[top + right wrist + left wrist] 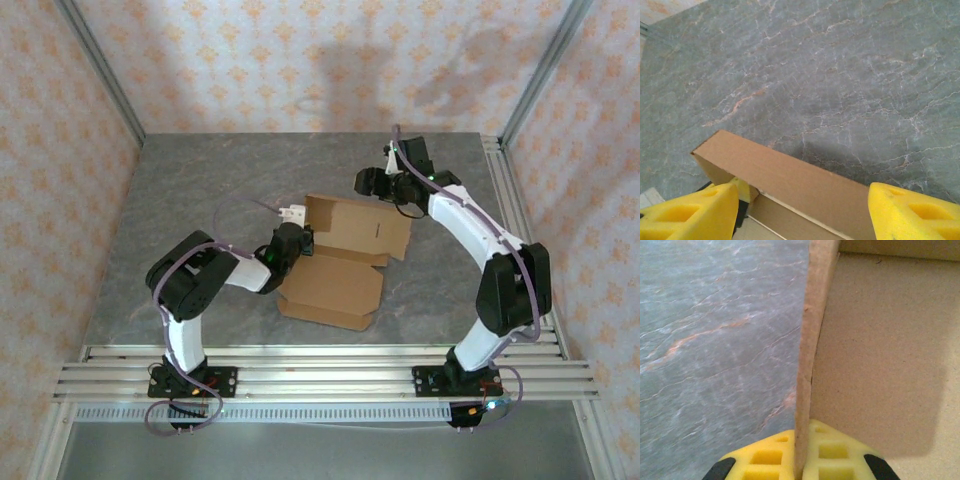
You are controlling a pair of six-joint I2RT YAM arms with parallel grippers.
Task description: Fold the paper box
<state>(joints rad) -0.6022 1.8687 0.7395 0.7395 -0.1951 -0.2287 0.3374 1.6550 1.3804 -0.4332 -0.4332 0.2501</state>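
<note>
The left jaws are clenched on an upright side wall of the box (335, 285), which lies on the table (200, 190) between both sets of jaws. A hard tug could tear that wall. The right jaws stand released above the back flap, seemingly not touching it. Closing off-centre could let it slip.

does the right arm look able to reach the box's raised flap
Likely yes: the open right gripper is above the raised flap of the paper box, nothing in between.
</note>
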